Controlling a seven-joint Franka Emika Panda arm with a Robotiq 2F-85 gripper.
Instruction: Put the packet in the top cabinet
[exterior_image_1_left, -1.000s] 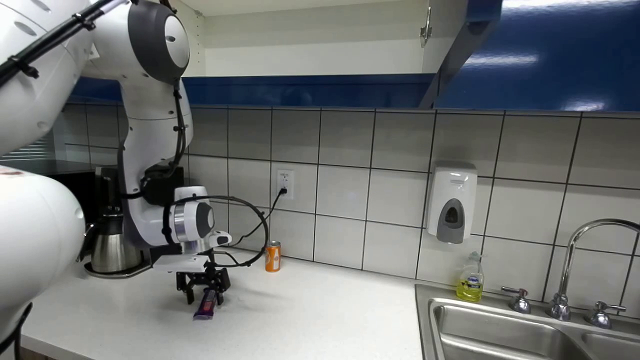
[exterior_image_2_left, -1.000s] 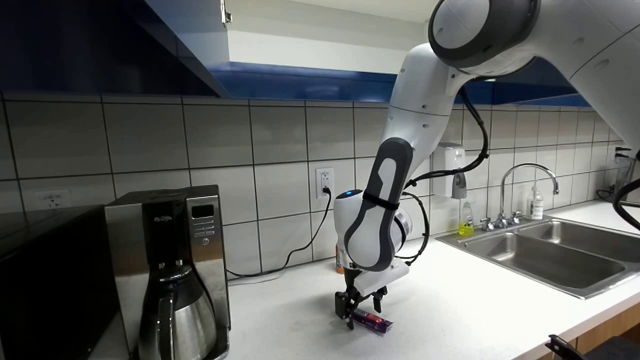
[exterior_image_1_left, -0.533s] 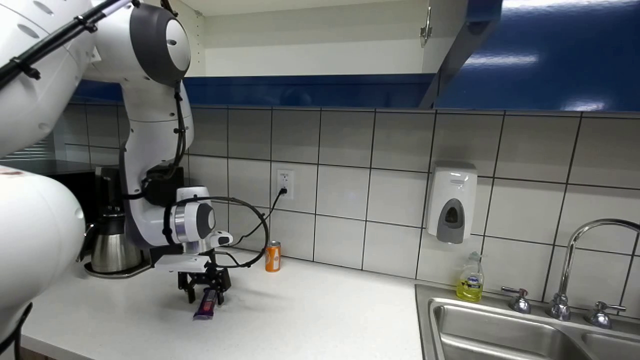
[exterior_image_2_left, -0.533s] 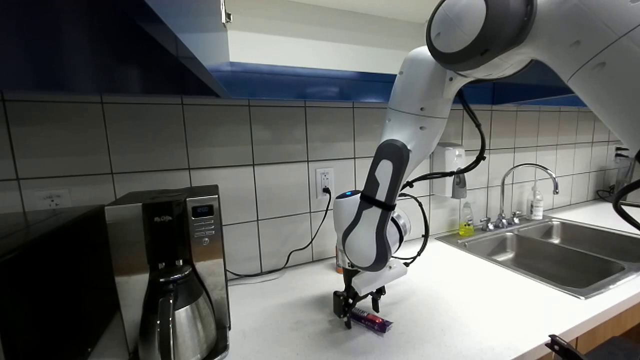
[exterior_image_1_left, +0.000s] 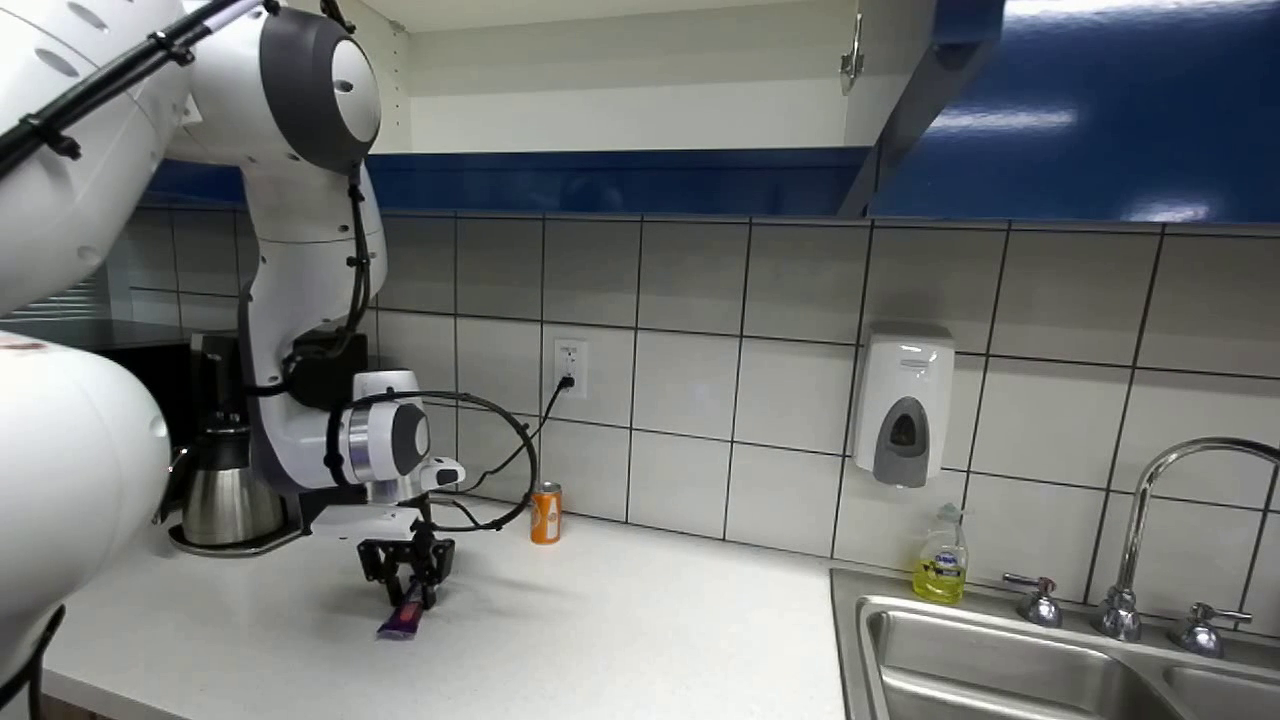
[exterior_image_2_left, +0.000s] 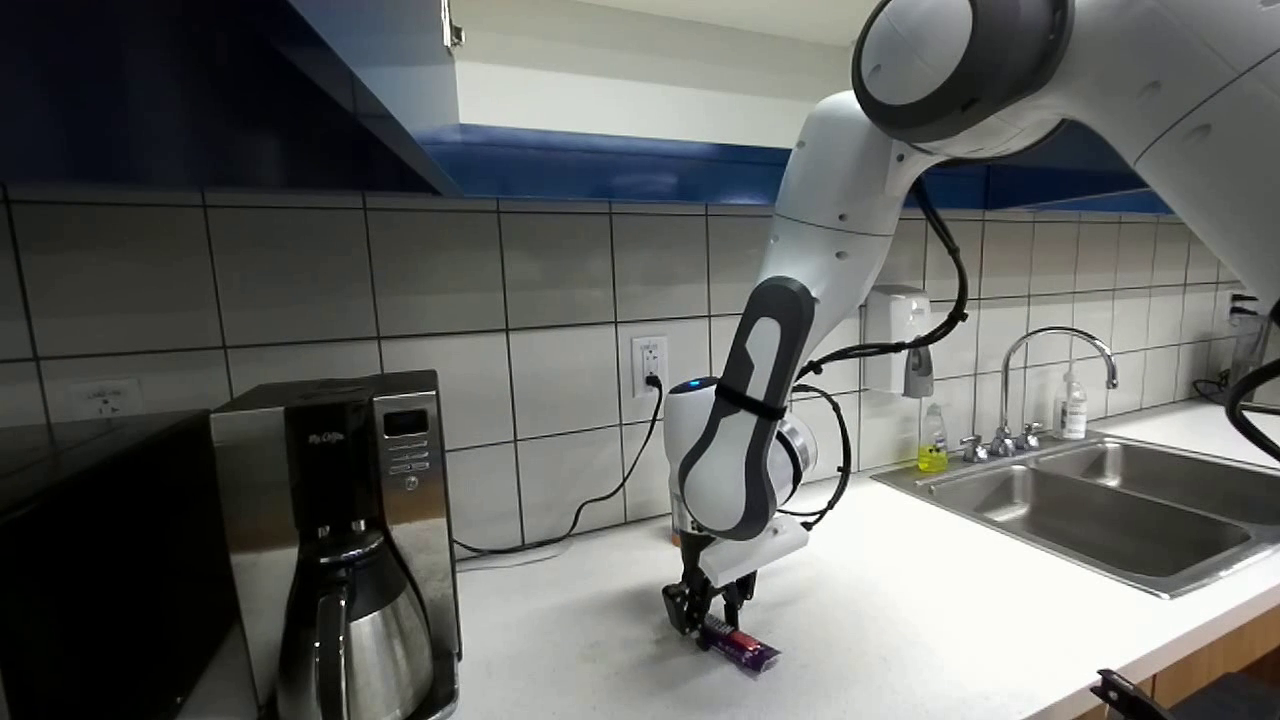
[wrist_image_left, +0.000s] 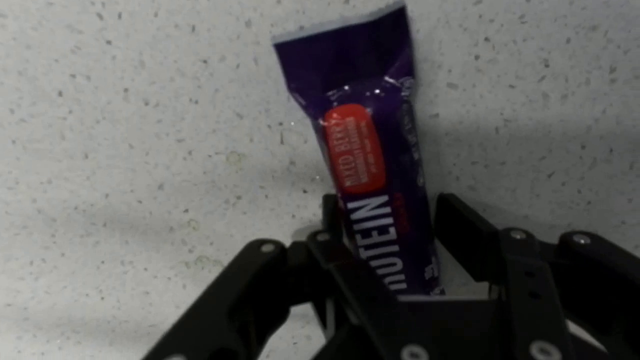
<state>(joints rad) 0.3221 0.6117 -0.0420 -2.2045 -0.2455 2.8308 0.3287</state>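
Observation:
The packet (wrist_image_left: 356, 150), a dark purple wrapper with a red label, lies on the counter. My gripper (wrist_image_left: 387, 201) straddles it near one end, jaws closed in around its sides. The left pad meets one edge; the right pad looks to be against the other at its tip. In both exterior views the gripper (exterior_image_1_left: 413, 600) points down at the counter, the packet (exterior_image_2_left: 748, 650) sticking out beyond the fingers. Overhead, the top cabinet (exterior_image_1_left: 630, 120) shows its white interior above a blue lower front. The packet's near end is hidden under the gripper.
Behind the gripper an orange can (exterior_image_1_left: 546, 513) stands by the tiled wall. A coffee maker (exterior_image_2_left: 405, 540) occupies the counter's end. A soap dispenser (exterior_image_1_left: 905, 405), dish soap bottle (exterior_image_1_left: 940, 565) and sink (exterior_image_1_left: 850, 640) are across from it. A blue cabinet door (exterior_image_1_left: 1100, 110) juts outward.
The fingers have come together from wide apart onto the packet's sides. The packet has shifted and turned slightly. The arm has barely moved.

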